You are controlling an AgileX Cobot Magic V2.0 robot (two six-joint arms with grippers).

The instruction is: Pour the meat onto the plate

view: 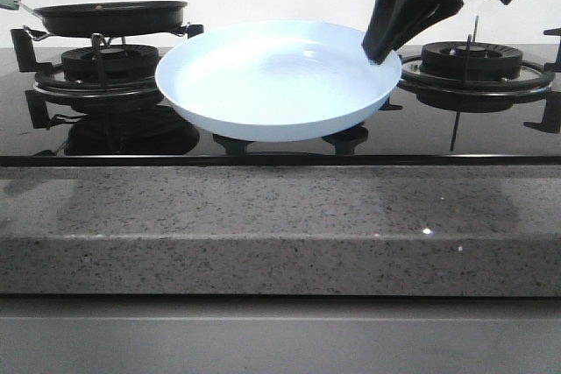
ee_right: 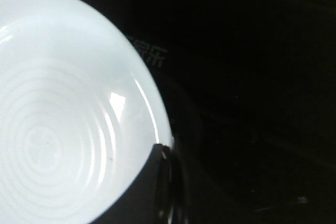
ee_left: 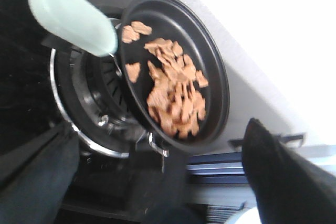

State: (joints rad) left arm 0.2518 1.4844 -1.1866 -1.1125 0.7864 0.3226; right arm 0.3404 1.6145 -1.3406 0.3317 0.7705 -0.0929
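The plate (view: pixel 279 79) is seen at the middle of the black glass stovetop (view: pixel 491 133), raised and tilted slightly, its rim clamped on the right side by the right gripper (view: pixel 382 52). In the right wrist view one dark finger (ee_right: pixel 149 192) is laid over the plate's rim, the pale ringed inside of the plate (ee_right: pixel 58 114) being bare; the jaws are closed on that rim.

The meat (ee_left: pixel 170 93) is held in the black frying pan (ee_left: pixel 210 61), which is set on the burner (view: pixel 105 63) toward the far left corner of the stovetop, well apart from the plate. The chunks are heaped over the middle of the pan floor, a few lying loose near the pale handle (ee_left: pixel 71 17).

The left gripper (ee_left: pixel 157 182) is shown near the pan with its two dark fingers (ee_left: pixel 283 177) spread wide apart, nothing being held between them. The handle is not touched by it.

A speckled grey counter edge (view: pixel 280 225) is seen along the near side.
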